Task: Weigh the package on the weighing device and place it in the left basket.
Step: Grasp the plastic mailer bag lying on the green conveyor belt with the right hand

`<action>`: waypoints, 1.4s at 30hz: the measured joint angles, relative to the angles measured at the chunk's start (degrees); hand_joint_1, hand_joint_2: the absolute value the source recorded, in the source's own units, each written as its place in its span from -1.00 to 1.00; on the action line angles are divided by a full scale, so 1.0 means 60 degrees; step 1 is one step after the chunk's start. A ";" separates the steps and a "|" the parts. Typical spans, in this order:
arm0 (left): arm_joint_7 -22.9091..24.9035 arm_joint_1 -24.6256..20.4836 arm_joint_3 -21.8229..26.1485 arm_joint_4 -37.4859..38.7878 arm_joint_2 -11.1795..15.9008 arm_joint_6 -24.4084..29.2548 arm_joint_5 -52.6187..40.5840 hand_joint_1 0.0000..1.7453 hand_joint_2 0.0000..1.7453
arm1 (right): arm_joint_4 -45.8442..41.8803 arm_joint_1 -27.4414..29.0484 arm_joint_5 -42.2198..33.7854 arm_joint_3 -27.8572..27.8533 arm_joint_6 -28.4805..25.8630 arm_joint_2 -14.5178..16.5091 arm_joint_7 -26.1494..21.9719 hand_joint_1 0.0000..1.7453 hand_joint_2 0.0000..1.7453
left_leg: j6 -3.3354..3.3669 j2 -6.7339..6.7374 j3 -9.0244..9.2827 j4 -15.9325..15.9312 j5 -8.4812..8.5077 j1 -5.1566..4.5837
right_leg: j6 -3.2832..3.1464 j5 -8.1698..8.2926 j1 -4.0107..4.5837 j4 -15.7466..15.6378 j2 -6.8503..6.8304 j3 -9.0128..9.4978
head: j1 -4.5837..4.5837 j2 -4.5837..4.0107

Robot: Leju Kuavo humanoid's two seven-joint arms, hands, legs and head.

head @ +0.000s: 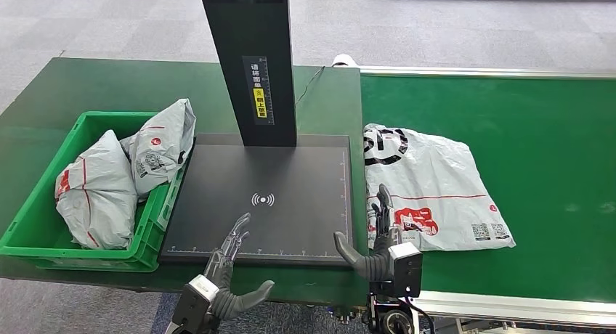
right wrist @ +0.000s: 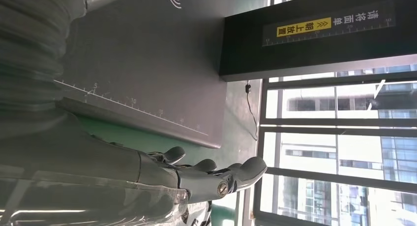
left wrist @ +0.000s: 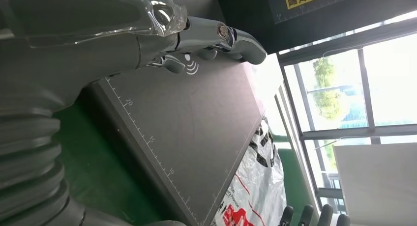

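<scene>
Your robot's right hand (head: 383, 229) holds its dark fingers (head: 383, 203) above the near left corner of the package (head: 436, 185), fingers straight and thumb swung wide toward the scale, grasping nothing yet. The package, a flat, crinkled white poly mailer with red and black print, lies on the green belt (head: 552, 145) at 3 o'clock from the weighing device (head: 290, 196), its edge just beside the platform. It waits there probably because the weighing has not begun. Your left hand (head: 229, 258) hovers released at the platform's 6 o'clock edge, fingers extended over the matte black surface with its ruler ticks and wireless mark, likely placed to receive the bag. At 9 o'clock sits the left basket (head: 33, 225), rigid green plastic, touching the scale and already holding two puffy grey-white bags (head: 94, 189). A dark upright column (head: 250, 58) carrying a yellow label rises at the platform's 12 o'clock.
</scene>
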 joint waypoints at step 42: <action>-0.0210 -0.0483 0.0128 0.0454 0.0038 -0.0481 -0.0097 -1.00 1.00 | 0.7563 -0.7068 0.7075 -0.4301 0.1300 -0.3846 0.4783 -1.00 1.00 | 0.0029 -0.0021 -0.0007 0.0010 0.0019 -0.0021 | 0.0021 0.0026 -0.0022 0.0001 -0.0014 0.0006 | -0.0003 0.0000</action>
